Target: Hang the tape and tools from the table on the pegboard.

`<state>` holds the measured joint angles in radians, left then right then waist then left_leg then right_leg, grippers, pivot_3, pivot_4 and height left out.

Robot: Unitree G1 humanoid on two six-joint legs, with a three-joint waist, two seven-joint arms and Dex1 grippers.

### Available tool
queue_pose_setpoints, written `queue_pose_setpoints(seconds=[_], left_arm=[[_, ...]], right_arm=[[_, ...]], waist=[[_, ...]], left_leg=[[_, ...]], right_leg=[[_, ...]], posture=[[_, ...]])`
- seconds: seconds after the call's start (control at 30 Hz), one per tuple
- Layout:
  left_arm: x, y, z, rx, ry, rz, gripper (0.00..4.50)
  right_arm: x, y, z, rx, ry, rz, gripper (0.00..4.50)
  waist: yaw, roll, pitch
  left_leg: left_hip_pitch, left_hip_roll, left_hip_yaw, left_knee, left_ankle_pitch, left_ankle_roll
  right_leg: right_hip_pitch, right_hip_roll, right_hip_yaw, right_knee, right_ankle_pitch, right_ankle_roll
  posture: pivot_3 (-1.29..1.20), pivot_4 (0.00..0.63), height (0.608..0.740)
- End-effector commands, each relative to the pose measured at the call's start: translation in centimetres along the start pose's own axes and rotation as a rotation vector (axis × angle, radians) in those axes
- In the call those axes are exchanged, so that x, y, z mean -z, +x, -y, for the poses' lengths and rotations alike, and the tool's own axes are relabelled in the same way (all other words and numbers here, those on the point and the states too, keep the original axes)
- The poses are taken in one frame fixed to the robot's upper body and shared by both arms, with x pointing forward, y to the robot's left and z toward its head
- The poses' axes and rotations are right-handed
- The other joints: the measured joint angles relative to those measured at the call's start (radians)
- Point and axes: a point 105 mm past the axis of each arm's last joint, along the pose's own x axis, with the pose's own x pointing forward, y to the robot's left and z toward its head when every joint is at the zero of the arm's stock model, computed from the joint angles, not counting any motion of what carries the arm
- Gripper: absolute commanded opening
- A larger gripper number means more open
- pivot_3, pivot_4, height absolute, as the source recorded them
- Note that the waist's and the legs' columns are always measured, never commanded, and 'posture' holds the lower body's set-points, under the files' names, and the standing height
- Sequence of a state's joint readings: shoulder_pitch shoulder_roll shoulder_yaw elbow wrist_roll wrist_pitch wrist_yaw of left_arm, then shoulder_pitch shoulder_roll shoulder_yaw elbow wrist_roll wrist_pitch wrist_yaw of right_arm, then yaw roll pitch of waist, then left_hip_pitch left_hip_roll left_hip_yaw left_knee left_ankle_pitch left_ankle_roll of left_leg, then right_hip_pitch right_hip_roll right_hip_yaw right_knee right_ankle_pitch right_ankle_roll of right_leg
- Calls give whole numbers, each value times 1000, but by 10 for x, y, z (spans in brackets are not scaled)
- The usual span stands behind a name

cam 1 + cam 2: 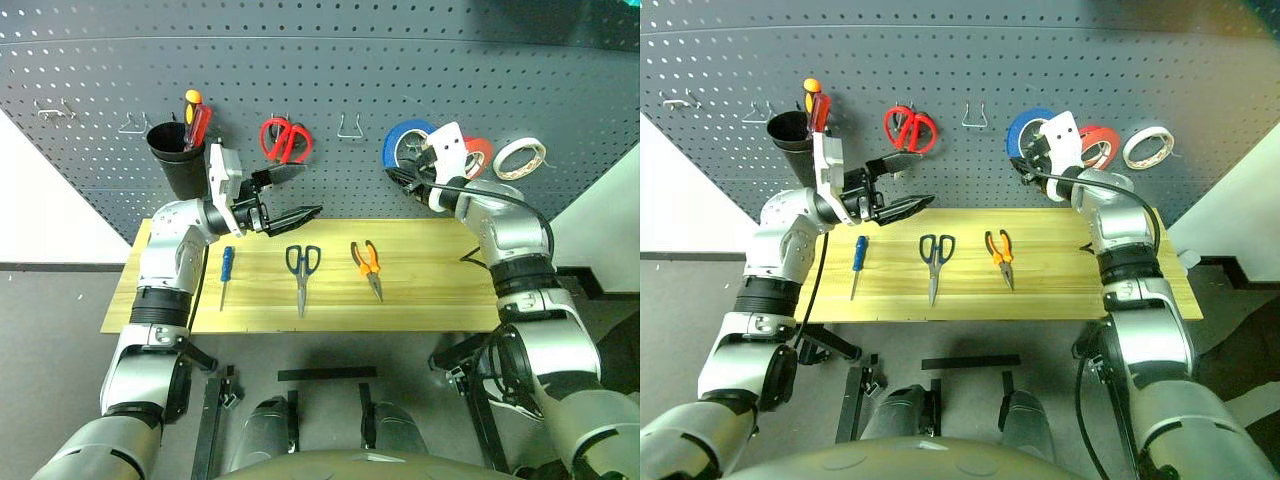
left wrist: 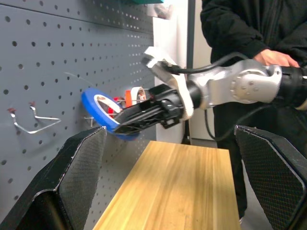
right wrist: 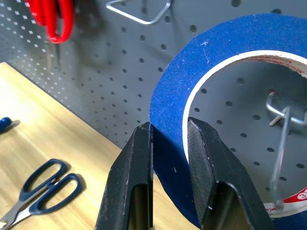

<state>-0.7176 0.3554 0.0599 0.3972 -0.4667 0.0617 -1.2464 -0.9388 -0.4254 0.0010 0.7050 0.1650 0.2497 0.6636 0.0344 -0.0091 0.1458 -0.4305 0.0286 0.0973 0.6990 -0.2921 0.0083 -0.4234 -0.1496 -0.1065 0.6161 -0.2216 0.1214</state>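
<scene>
1. Nearest, the table [image 1: 420,300] is still carrying all three tools, so most of the task appears to be waiting: the blue-handled screwdriver [image 1: 226,272] is lying toward the left, the dark-handled scissors [image 1: 302,270] in the middle with blades pointing to the near edge, and the orange-and-black pliers [image 1: 368,266] just to their right. All three are lying well apart and untouched.

2. Above the table's left part, the left gripper [image 1: 290,196] is hovering with its fingers spread wide, pointing to the right and holding nothing.

3. Farther back, the right gripper [image 3: 169,143] is pinching the wall of the blue tape [image 3: 177,91], one finger outside the ring and one inside its open centre. The roll is standing on edge, a broad blue band with a pale inner core.

4. At the pegboard [image 1: 100,70], the tape's open centre is framing a wire hook [image 3: 283,120], but I cannot tell whether the ring is resting on it yet. By my reading, hanging the tape is under way and not finished.

5. Already hanging there are the red scissors [image 1: 285,140], a red tape roll [image 1: 478,155] and a white roll [image 1: 519,157].
</scene>
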Motion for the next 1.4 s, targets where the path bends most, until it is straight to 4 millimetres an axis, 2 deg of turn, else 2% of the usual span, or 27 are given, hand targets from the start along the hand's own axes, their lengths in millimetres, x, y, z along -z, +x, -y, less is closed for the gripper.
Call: queue_pose_setpoints(seconds=[0.03, 0.17, 0.27, 0.47, 0.57, 0.63, 0.67, 0.7, 0.83, 1.07, 1.23, 1.4], left_arm=[[-8, 3, 0, 10, 32, 8, 4500], [-6, 3, 1, 12, 31, 0, 4500], [-6, 2, 2, 10, 31, 1, 4500], [0, -2, 3, -1, 22, -37, 4500], [25, -9, -2, -54, 27, -185, 4500], [37, -13, -3, -65, 53, -243, 4500], [41, -13, -2, -67, 48, -259, 4500], [44, -13, -1, -71, 43, -272, 4500], [63, -17, -2, -101, 35, -353, 4500], [95, -21, -2, -103, -14, -458, 4500], [102, -17, -8, -104, -25, -473, 4500], [91, -9, -7, -56, -43, -406, 4500]], right_arm=[[-17, 5, 5, 1, -25, 47, 1577], [-20, 2, 2, -17, -62, 64, 2892], [-25, -17, -12, -107, -107, 80, 3854], [-30, -63, -49, -221, -109, 76, 3854], [-9, -84, -74, -277, -89, -12, 3854], [2, -94, -86, -295, -66, -62, 4224], [8, -96, -86, -279, -43, -89, 4453], [13, -97, -85, -256, -17, -112, 4483], [32, -93, -71, -133, 85, -221, 4483], [37, -69, -58, -53, 213, -275, 4483], [56, -47, -52, -16, 267, -365, 4483], [68, -27, -50, -4, 263, -408, 4483]], waist=[[0, 0, 0], [3, 0, 0], [5, 0, 0], [4, 0, 0], [6, 0, 0], [7, 0, 0], [7, 0, 0], [6, 0, 0], [6, 0, 0], [4, 0, 2], [5, -1, 16], [2, 1, 68]], left_leg=[[0, 0, 0, 0, 0, 0], [0, 0, 0, 0, 0, 0], [0, 0, 0, 0, 0, 0], [0, 0, 0, 0, 0, 0], [3, 0, 0, 0, 0, 0], [4, 0, 0, 0, 0, 0], [4, 0, 0, 0, 0, 0], [4, 0, 0, 0, 0, 0], [4, 0, 0, 1, -1, 1], [4, 0, -1, 1, -1, 1], [3, 0, -2, 1, -1, 2], [4, 1, -3, 1, -2, 3]], right_leg=[[0, 0, 0, 0, 0, 0], [0, 0, 0, 0, 0, 0], [0, 0, 0, 0, 0, 0], [0, 0, 0, 1, 0, 0], [1, 0, 0, 1, 0, 0], [3, 0, 0, 1, 0, 0], [3, 0, 0, 1, 0, 0], [3, -1, 0, 0, 0, 0], [4, -1, 0, 1, 0, -1], [3, -1, 0, 1, 0, -1], [3, -1, 0, 1, 0, -1], [0, -2, 2, 3, 0, -1]], posture=[[142, 84, 711], [145, 85, 711], [145, 87, 711], [137, 94, 711], [132, 96, 711], [123, 105, 711], [123, 105, 711], [113, 111, 711], [100, 123, 711], [96, 182, 711], [95, 241, 711], [104, 320, 711]])
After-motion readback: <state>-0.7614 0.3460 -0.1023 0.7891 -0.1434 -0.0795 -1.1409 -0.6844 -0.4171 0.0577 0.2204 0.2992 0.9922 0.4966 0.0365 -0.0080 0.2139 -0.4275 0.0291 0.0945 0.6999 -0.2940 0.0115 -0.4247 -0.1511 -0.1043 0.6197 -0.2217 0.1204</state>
